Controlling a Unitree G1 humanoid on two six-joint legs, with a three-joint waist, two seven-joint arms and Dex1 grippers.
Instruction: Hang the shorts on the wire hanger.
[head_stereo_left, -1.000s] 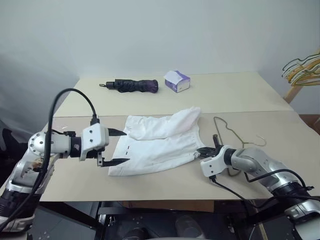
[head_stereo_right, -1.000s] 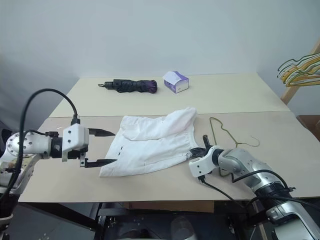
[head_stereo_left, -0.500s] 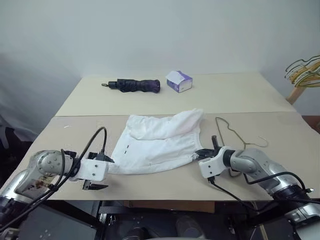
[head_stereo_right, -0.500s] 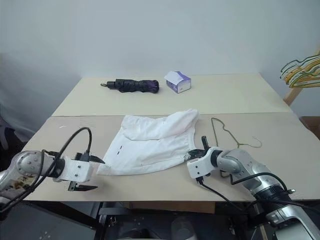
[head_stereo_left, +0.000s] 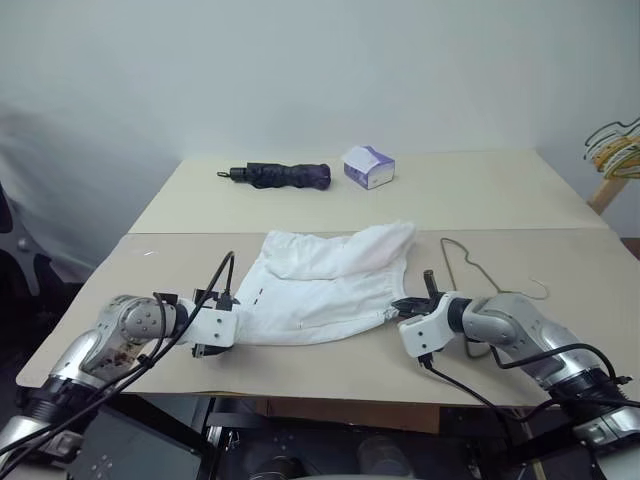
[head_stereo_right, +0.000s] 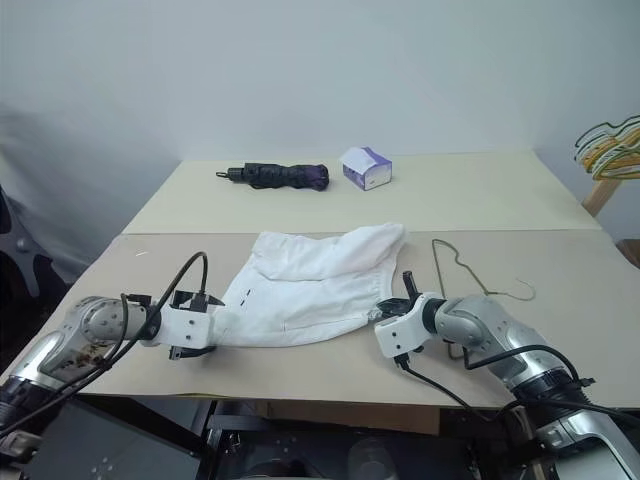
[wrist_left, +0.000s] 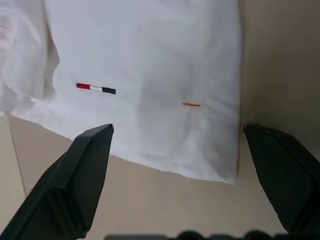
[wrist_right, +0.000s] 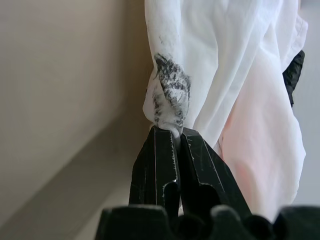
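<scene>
Wire hanger (head_stereo_left: 470, 268): partly hidden behind right gripper (head_stereo_left: 408, 305), which pinches shorts (head_stereo_left: 325, 280). Left gripper (wrist_left: 175, 145): spread wide. Beige table (head_stereo_left: 480, 190), white wall.

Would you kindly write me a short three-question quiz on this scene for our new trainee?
1. True or false: the right claw is shut on the shorts.
2. Which claw has open jaws near a corner of the shorts?
3. Where is the wire hanger? A: on the table beside the shorts; B: threaded through the shorts; C: in the left claw.

Key: 1 true; 2 left; 3 A.
</scene>
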